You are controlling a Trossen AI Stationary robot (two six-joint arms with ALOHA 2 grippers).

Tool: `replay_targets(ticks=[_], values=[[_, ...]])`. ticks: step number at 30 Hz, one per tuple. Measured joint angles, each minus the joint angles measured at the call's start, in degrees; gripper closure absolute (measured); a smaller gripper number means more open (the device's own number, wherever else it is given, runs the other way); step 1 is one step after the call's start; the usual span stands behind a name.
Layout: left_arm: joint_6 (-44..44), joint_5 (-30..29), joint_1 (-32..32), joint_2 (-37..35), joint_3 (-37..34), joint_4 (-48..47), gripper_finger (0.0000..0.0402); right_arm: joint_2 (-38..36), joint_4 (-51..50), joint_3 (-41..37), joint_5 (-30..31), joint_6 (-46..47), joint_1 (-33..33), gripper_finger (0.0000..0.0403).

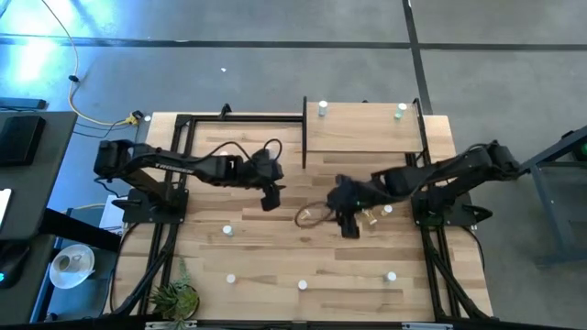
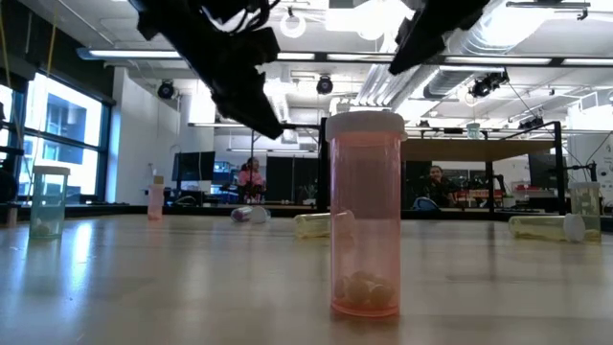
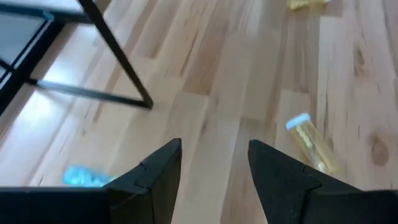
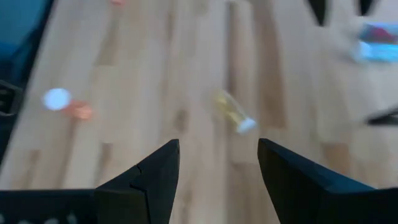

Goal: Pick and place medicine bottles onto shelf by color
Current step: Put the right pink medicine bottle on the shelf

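Pale plank tabletop (image 1: 275, 266) carries scattered bottles (image 1: 303, 285); people (image 2: 251, 178) sit behind.

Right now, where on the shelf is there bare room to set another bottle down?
The shelf is mostly bare: only two bottles, one white-capped and one green, stand along its far edge. The middle and near strip are free. It is bare just off its near edge, with a few bottles farther out, near the right gripper.
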Motion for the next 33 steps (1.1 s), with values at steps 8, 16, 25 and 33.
replay_targets(ticks=[8,16,25,33], values=[[-4.05,-5.15,-4.89,-4.29,0.00,-5.53,0.0227,4.30,8.07,0.00,0.00,-0.16,7.26,0.0194],[-7.99,-5.16,-8.98,-5.96,0.00,-8.56,0.0227,9.26,17.79,0.00,0.02,-0.16,12.30,0.0194],[-11.50,-5.16,-12.63,-6.15,0.00,-9.88,0.0227,16.33,30.27,0.00,0.03,-2.21,16.53,0.0194],[-14.37,-5.16,-14.77,-6.15,0.00,-11.14,0.0227,22.45,38.12,0.00,0.04,-2.17,18.11,0.0194]])
